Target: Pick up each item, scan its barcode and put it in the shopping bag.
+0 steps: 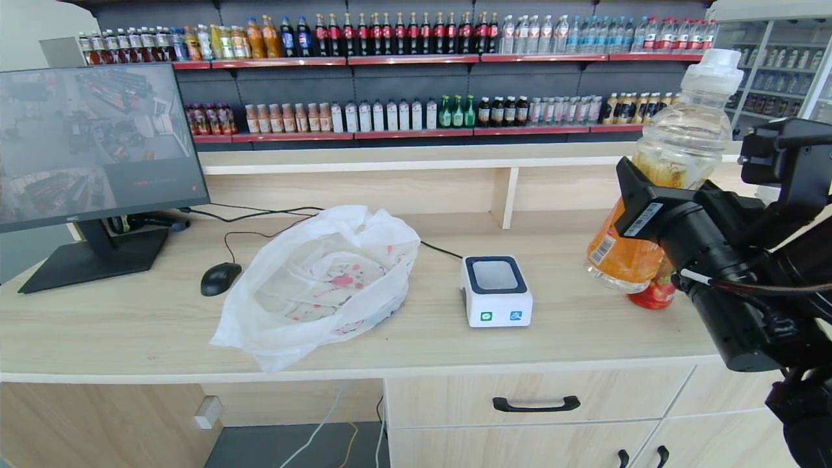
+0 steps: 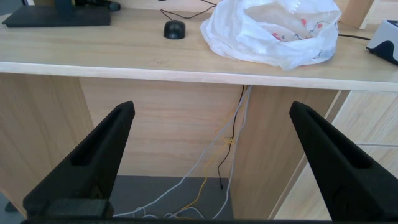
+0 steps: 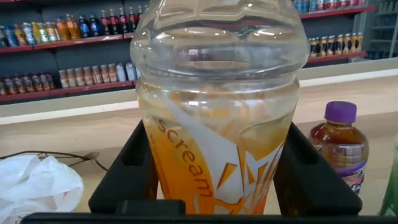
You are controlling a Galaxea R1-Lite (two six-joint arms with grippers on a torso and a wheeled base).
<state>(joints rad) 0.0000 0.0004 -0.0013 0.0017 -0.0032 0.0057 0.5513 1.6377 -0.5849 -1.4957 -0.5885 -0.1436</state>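
Counter inspection, one station.

Task items counted: one shopping bag (image 1: 318, 286), one scanner (image 1: 495, 289), one orange drink bottle (image 1: 676, 149) in hand, and one purple-capped bottle (image 3: 339, 146) standing on the counter (image 1: 572, 325) beyond it.

The bag is white plastic, lying open-mouthed on the counter left of centre. The scanner, a white box with a dark window on top, sits just beside the bag on its right, apart from it.

Right gripper (image 3: 217, 186): its two black fingers are clamped on the lower half of the orange drink bottle, one on each side. The bottle is held up to the right of the scanner, tilted, white cap uppermost. A barcode strip shows low on its label. A red object (image 1: 653, 294) shows under the bottle's base; what it is cannot be told.

Left gripper (image 2: 211, 112): fingers spread wide, nothing between them. It hangs below the counter's edge, facing the counter front and a few loose cables (image 2: 230, 149).

Other fittings: one monitor (image 1: 91, 143), one mouse (image 1: 220, 278), two shelf rows of bottles (image 1: 416, 78) behind.
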